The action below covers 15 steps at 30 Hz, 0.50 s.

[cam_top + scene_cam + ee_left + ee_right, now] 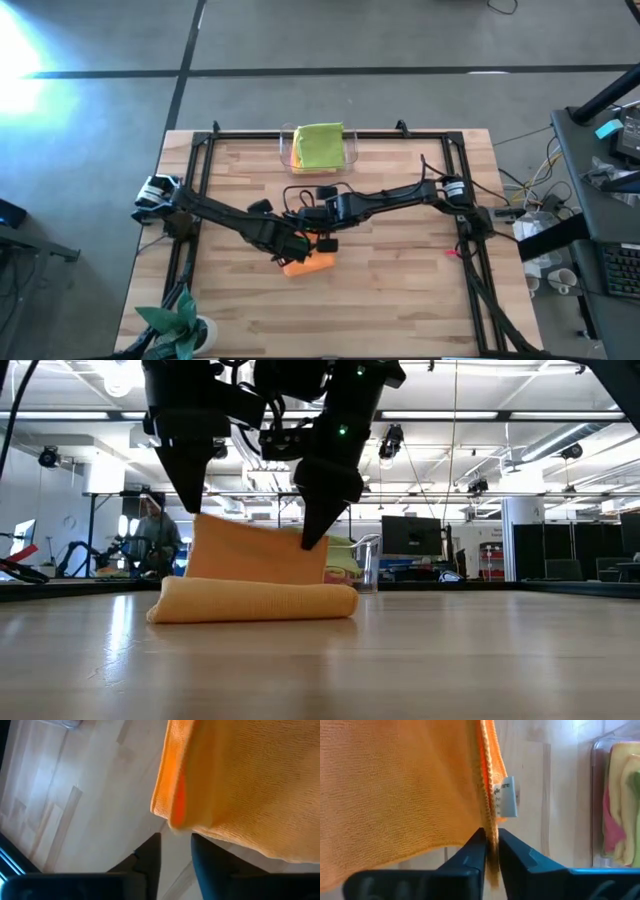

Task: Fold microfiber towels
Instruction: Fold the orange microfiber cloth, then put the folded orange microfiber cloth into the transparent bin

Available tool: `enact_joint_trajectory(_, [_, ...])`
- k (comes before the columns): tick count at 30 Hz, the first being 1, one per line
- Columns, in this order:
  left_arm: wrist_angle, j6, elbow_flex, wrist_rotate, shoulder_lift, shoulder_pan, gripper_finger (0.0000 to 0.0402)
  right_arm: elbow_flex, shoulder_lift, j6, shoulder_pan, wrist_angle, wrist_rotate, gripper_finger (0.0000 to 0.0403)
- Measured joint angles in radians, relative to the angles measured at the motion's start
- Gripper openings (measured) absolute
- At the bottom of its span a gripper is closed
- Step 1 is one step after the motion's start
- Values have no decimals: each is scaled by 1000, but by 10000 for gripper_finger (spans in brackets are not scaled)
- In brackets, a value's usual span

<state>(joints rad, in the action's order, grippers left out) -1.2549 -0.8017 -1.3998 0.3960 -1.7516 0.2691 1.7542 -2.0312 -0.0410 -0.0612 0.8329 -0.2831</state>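
An orange microfiber towel (308,264) lies near the table's middle. Its lower part (255,602) rests folded on the wood and an upper flap (255,550) stands upright. My left gripper (175,851) is open at the flap's top left corner (200,520). My right gripper (491,855) is shut on the flap's other top corner. More towels, a lime green one (318,145) on top, lie in a clear tray (351,152) at the far edge. My left gripper's fingers (150,862) stand apart, with the flap's corner (172,826) just off their tips; whether they touch it I cannot tell. My right gripper pinches the flap's side edge (490,827) between its two fingers, just below the white label (507,797). More than one layer shows at that edge. The fingers slant down from above, and the flap hangs upright with its lower part on the table.
Both arms meet over the table's middle. A potted plant (175,325) stands at the near left corner. A black frame (205,150) runs round the table. Beyond the far edge a person (155,530) sits in the room. Bare wood (400,300) lies near and right.
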Motion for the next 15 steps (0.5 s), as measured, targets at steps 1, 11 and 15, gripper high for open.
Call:
enact_joint_trajectory(1, [0, -2, 0, -6, 0, 0, 96, 0, 0, -1, 3, -6, -4, 50])
enact_joint_trajectory(11, [-83, 1, -27, -78, 18, -1, 132, 2, 8, 26, 34, 25, -3, 141])
enact_joint_trajectory(15, [-82, -21, -23, -77, 61, 6, 132, 2, 47, 95, 36, 180, 31, 159])
